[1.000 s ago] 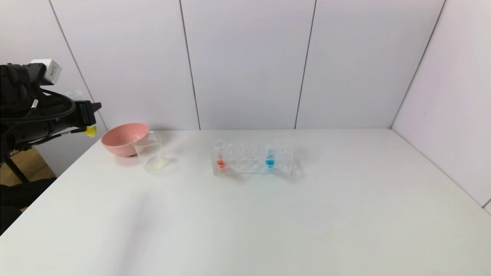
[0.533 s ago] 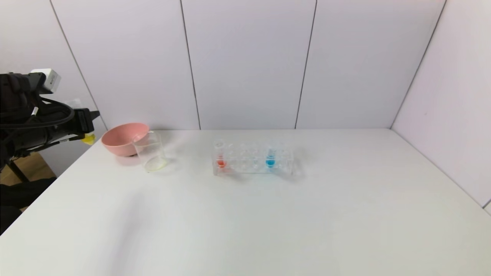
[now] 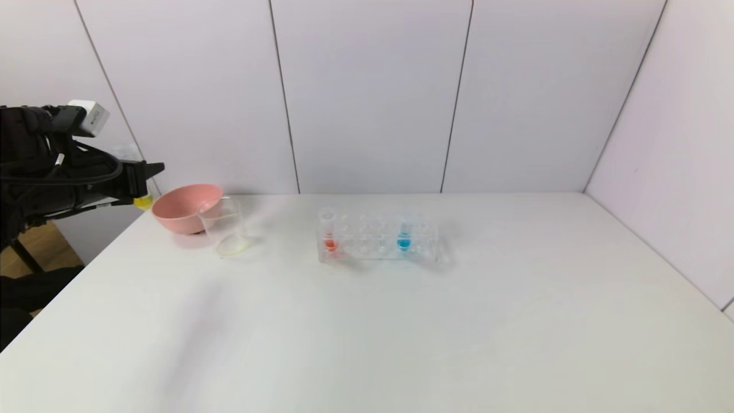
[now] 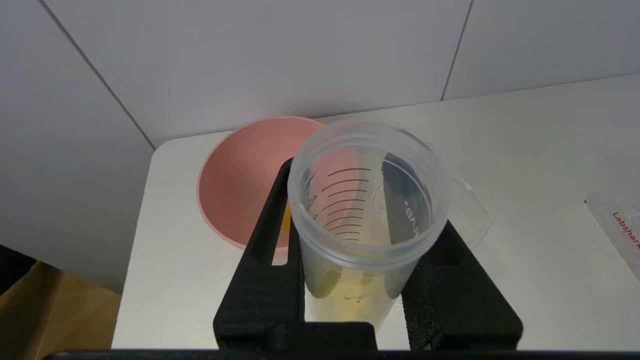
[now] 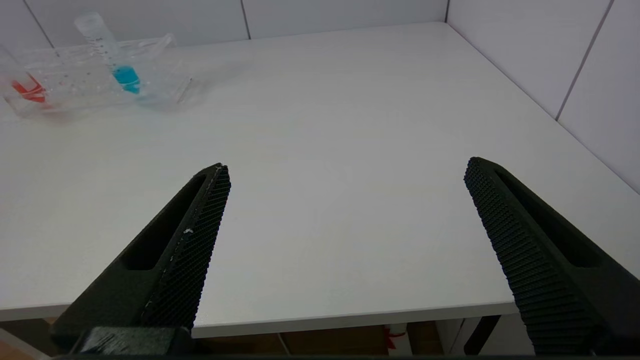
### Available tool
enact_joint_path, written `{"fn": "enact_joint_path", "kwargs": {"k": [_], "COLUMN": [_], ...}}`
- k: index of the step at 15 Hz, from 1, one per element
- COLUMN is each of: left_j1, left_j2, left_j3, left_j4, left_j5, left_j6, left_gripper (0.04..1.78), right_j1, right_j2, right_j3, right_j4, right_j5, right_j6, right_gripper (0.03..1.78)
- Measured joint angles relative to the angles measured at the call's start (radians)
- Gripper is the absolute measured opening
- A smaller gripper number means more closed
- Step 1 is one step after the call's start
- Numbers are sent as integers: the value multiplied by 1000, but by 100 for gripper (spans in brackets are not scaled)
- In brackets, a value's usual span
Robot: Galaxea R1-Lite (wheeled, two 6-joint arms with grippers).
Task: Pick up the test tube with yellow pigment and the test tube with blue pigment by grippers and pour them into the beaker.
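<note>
Table (image 3: 401,321): a white surface is carrying every loose item, with the rack near its middle and the bowl and beaker toward the robot's left rear corner.
Left gripper (image 3: 150,175): it is hovering off the table's left edge, beside the pink bowl, and its 2 black fingers (image 4: 272,235) are pressing against the 2 sides of a clear graduated tube.
Right gripper (image 5: 345,175): it is hanging low over the table's near edge with its 2 fingers spread wide and nothing between them, well apart from the rack.
Pink bowl (image 3: 184,206): it is sitting upright by the back wall, just behind the beaker.
Tube rack (image 3: 378,241): this clear rectangular holder is standing near the table's centre, holding 2 tubes.
Beaker (image 3: 223,226): it is standing upright and touching or nearly touching the bowl's front, with a pale yellowish film at its bottom.
Test tube with yellow pigment (image 4: 365,215): it is being held in the left gripper, mouth toward the wrist camera, yellow end (image 3: 142,201) showing below the fingers.
Test tube with blue pigment (image 3: 404,236): it is standing in the rack's right part.
Red-orange tube (image 3: 329,234): it is standing at the rack's left end.
</note>
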Motion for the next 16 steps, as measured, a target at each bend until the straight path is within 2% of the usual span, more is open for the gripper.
{"fn": "enact_joint_path", "kwargs": {"k": [3,7,14,16], "left_j1": [10,33,80,84], "left_j2": [23,89,196,229], "left_j3": [-74,-307,-597,-667], "left_j4": [94,250,745,840], "left_j5": [-64,-159,-253,-285], "left_j6": [66,236,689,800], "left_gripper": [54,54,54,54], "right_j1": [0,0,0,0], "right_j2": [0,0,0,0], "right_j3": [0,0,0,0], "right_j4": [0,0,0,0], "right_j5": [0,0,0,0], "right_j6": [0,0,0,0], "right_gripper": [171,171,171,171]}}
